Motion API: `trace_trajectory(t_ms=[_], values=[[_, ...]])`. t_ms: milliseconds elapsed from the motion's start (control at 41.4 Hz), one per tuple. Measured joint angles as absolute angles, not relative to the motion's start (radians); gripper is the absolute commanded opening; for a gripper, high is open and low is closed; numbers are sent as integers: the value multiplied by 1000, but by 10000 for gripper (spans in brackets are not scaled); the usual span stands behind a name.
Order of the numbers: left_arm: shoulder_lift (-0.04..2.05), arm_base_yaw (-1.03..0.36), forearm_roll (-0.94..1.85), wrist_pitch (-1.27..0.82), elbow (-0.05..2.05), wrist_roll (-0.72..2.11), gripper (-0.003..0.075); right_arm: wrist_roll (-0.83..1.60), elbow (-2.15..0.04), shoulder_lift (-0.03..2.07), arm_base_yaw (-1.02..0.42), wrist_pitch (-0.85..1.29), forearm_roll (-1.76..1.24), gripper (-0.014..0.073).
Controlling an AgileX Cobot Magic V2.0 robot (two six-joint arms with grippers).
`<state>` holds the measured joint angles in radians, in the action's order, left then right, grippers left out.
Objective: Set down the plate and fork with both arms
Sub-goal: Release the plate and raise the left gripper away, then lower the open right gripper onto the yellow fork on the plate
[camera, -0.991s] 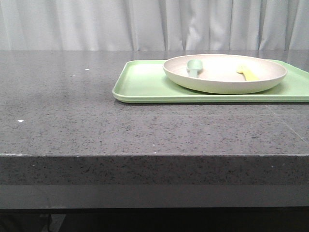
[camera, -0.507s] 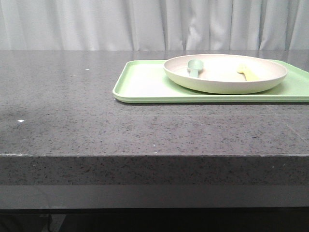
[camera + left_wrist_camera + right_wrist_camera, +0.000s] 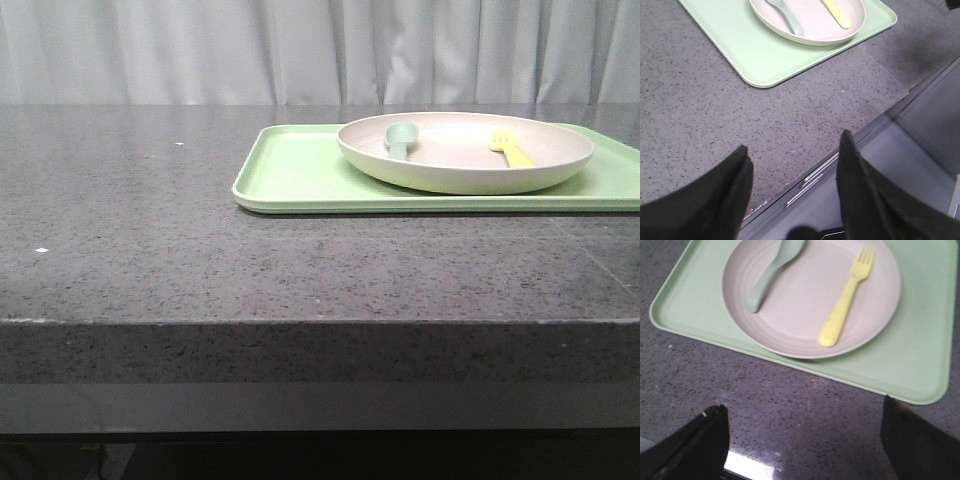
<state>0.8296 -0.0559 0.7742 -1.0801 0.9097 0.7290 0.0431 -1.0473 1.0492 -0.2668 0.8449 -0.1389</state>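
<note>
Nothing moved; fork (image 3: 511, 150) now brighter.

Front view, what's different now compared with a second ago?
Nothing visibly moved. The plate sits on the green tray as before, with the fork and spoon lying in it; only the lighting on them looks a little brighter. Neither gripper appears in this view.

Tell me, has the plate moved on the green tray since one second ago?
No. In the front view the plate sits at the same place on the tray, and its rim meets the tray's far edge as before.
</note>
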Motion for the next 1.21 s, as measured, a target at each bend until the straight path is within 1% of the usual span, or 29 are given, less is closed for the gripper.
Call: trace_trajectory(t_ms=[145,411,628,701,822,846,918,991,1208], values=[[830,-56,774,-1080,911,729,378,21,-1162,1191,-322,890,-100,633],[830,-56,774,-1080,911,731,378,-160,-1438,1485,-324,1060,61,633],[830,-56,774,-1080,911,733,378,-203,-1641,1692,-267,1193,69,631],[830,-56,774,-1080,911,733,378,-204,-1698,1748,-235,1221,52,596],[830,-56,774,-1080,911,733,378,-207,-1772,1834,-192,1232,0,460],[830,-56,774,-1080,911,733,378,-207,-1784,1846,-186,1232,-19,421],[830,-56,774,-1080,911,734,378,-207,-1825,1888,-173,1234,-45,359],[830,-56,774,-1080,911,734,378,-207,-1862,1924,-168,1238,-59,328],[830,-56,774,-1080,911,734,378,-215,-1946,2008,-168,1239,-71,328]])
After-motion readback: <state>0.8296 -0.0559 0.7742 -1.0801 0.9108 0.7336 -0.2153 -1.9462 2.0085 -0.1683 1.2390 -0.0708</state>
